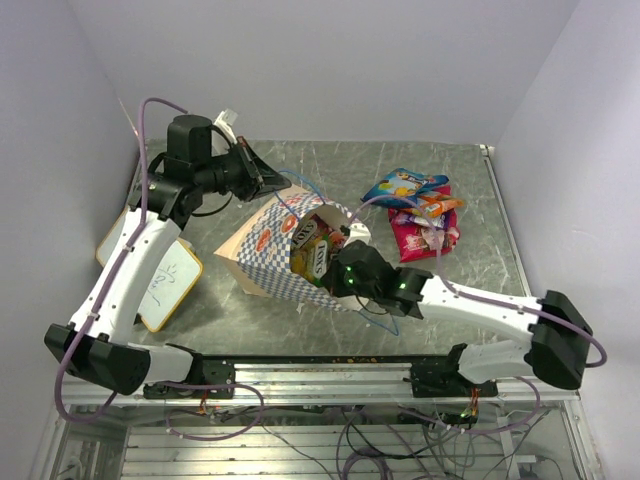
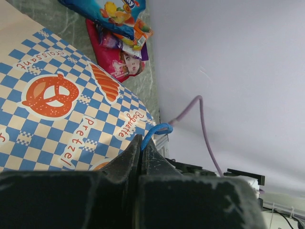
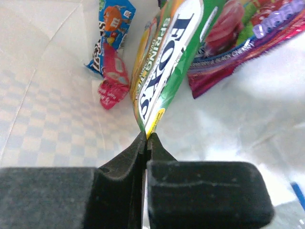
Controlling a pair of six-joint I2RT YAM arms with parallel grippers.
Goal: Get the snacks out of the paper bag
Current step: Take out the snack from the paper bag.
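Observation:
The paper bag (image 1: 262,250) lies on its side mid-table, mouth facing right, with checkered band and pretzel print (image 2: 50,95). My left gripper (image 1: 268,180) is shut on its blue cord handle (image 2: 155,131) at the bag's upper rim. My right gripper (image 1: 338,272) is inside the bag's mouth, shut on the corner of a green and white snack packet (image 3: 167,67). More packets lie inside the bag: a magenta one (image 3: 238,47) and a small red and blue one (image 3: 110,52). Several snacks lie out on the table to the right: a blue packet (image 1: 403,185) and a magenta one (image 1: 420,235).
A yellow-framed whiteboard (image 1: 165,285) lies at the table's left edge under the left arm. Walls close in at the back and both sides. A metal rail runs along the near edge.

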